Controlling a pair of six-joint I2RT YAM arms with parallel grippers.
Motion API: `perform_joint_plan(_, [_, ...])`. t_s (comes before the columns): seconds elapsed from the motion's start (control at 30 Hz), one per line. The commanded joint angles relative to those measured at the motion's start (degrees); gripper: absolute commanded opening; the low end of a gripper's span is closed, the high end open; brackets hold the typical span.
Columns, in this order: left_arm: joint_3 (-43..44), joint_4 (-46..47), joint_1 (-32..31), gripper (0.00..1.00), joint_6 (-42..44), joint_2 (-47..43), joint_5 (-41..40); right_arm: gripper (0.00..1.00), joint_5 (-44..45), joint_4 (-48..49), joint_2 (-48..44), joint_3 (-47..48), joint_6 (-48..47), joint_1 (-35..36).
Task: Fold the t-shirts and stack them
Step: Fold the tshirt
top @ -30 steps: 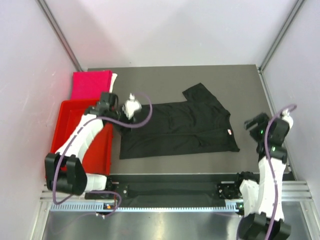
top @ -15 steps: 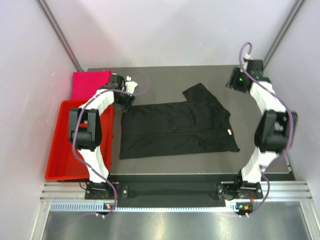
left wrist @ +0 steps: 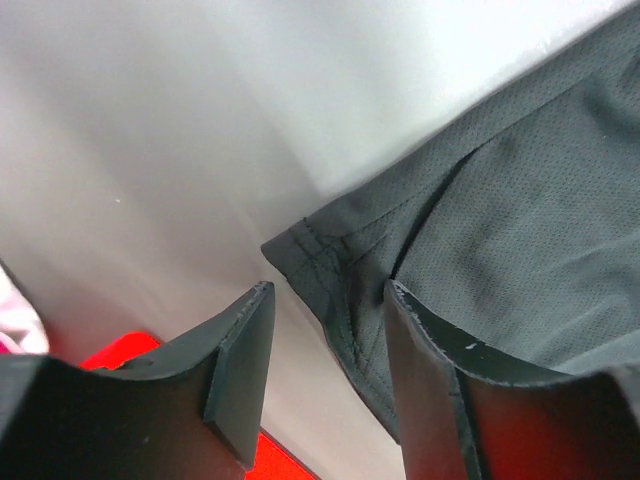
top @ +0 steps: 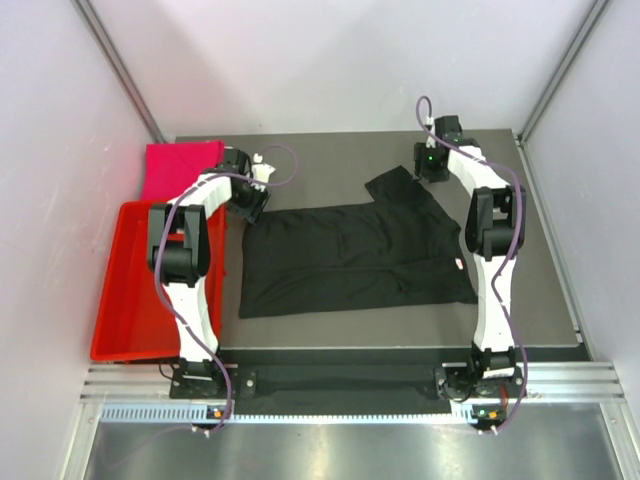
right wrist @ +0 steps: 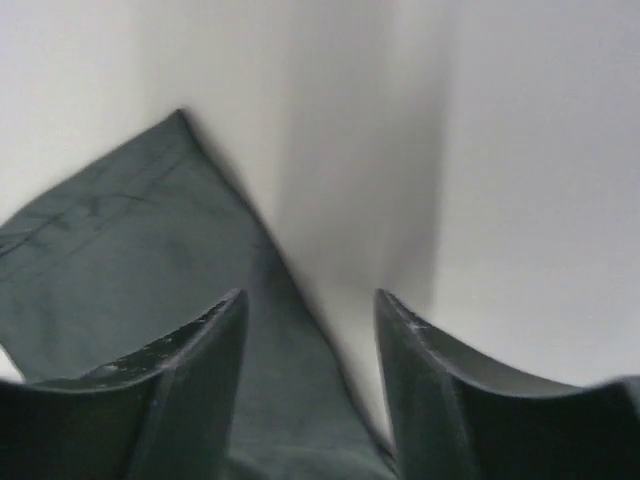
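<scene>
Grey bench (top: 340, 150) between white walls is carrying a black shirt (top: 350, 255), lying spread at its middle. A folded pink shirt (top: 180, 165) is sitting in the far left corner, behind a red tray (top: 125, 300). The left arm (top: 195, 200) is reaching far forward, its pincer (left wrist: 325, 300) hanging released over the black shirt's far left corner. The right arm (top: 490, 200) is stretching towards the far edge, its pincer (right wrist: 310, 305) released above the sleeve's edge. Bare bench is showing beyond both.

Bright even light; right wrist view blurred, table (left wrist: 180, 120) glaring white beside black t-shirt (left wrist: 520, 230).
</scene>
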Motion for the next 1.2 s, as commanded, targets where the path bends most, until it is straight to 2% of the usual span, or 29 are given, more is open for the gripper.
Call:
perform_joint_plan(0.0, [2.45,-1.03,0.62,0.52,0.25,1.23,3.42,0.52,1.9,-3.4,1.73,3.4,-1.8,1.29])
perform_joint_plan(0.07, [2.98,-1.64,0.62,0.5,0.25,2.11,4.57,0.48,0.5,-3.49,2.08,3.23,-1.45,1.55])
perform_joint_plan(0.1, [3.33,-1.64,0.62,0.49,0.16,2.37,4.93,0.4,0.14,-3.32,2.08,2.71,-1.28,1.64])
perform_joint_plan(0.17, [3.68,-1.64,0.62,0.44,0.07,3.08,5.37,0.31,-0.48,-2.96,1.73,1.91,-0.66,1.82])
perform_joint_plan(0.2, [4.12,-1.47,0.62,0.41,0.07,3.34,5.54,0.22,-0.74,-2.44,1.47,1.13,-0.4,1.9])
perform_joint_plan(0.23, [4.12,-1.47,0.71,0.36,0.33,3.52,5.98,0.17,-1.09,-2.35,0.86,0.68,-0.13,1.82])
perform_joint_plan(0.33, [4.3,-1.2,0.71,0.35,1.12,3.43,7.82,0.01,-2.24,-1.82,-1.16,-0.9,0.22,1.82])
perform_joint_plan(0.5, [3.86,-0.76,1.06,0.48,1.21,1.76,8.27,0.0,-2.24,-0.59,-5.3,-3.71,0.48,1.82])
perform_joint_plan(0.63, [3.25,-0.24,2.46,0.53,1.48,-1.13,8.45,0.0,-3.29,0.2,-9.33,-5.65,0.66,1.82])
perform_joint_plan(0.8, [4.03,1.43,3.96,0.54,0.95,-1.41,8.88,0.0,-4.96,2.31,-14.26,-10.29,1.36,1.82])
perform_joint_plan(0.93, [5.7,1.26,3.96,0.52,-0.19,1.66,9.23,0.0,-5.31,4.41,-18.13,-14.26,2.06,1.9])
perform_joint_plan(1.17, [10.09,-0.41,3.96,0.5,-1.16,6.24,12.04,0.0,-6.11,5.3,-19.98,-17.86,2.24,1.82])
